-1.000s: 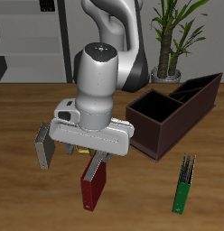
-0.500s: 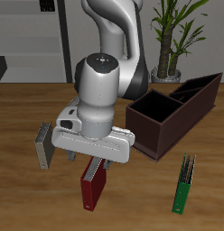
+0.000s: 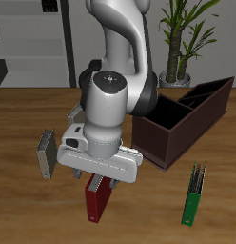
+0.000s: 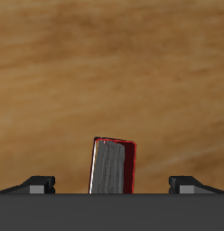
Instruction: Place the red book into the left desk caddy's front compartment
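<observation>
- On the table's 9 o'clock side stood the grey book (image 3: 45,155), upright, apart from the action and unchanged across the three exterior shots.
- Centre, about 6 o'clock of the arm's wrist: the red book (image 3: 98,197) stood upright on the wood, same spot as a second ago, not lifted.
- The gripper (image 3: 99,180) had dropped lower over the book across the last second; the flange now hid more of the book's top.
- Wrist view: fingertips (image 4: 37,183) showed wide apart, the red book (image 4: 112,166) between them with a clear gap on each side, so the jaws were spread and held nothing.
- Judgement: descent to grasp under way; closing on the book looked like the next need, task barely begun.
- At 2 o'clock: the left desk caddy (image 3: 177,119), dark brown, well apart from the book, sections appearing empty, unmoved.
- At 4 o'clock: thin green book (image 3: 194,193) standing upright, unmoved.
- Far back at 1 o'clock: potted plant (image 3: 182,38).
</observation>
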Controlling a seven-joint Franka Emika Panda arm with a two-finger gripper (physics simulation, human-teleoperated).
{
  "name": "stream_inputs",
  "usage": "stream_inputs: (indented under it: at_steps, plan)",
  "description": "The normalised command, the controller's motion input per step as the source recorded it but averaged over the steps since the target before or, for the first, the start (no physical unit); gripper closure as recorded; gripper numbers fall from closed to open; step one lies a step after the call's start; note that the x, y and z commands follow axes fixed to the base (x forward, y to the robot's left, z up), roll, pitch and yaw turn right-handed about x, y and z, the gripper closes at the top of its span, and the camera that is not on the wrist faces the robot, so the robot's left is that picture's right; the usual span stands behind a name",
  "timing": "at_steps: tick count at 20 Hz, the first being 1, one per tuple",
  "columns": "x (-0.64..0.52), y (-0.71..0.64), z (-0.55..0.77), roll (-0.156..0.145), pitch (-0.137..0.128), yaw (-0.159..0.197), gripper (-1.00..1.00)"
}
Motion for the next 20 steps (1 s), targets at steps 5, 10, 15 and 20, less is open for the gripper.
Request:
stream_inputs:
  at_steps: [5,10,15,20]
  plan:
    - [0.03,0.05,-0.23,0.002,0.03,0.006,-1.0]
    - [0.01,0.02,-0.22,-0.009,0.025,-0.006,-1.0]
    - [-0.03,0.01,-0.14,0.011,0.021,-0.016,1.0]
    - [-0.05,-0.02,0.03,-0.003,-0.004,-0.011,1.0]
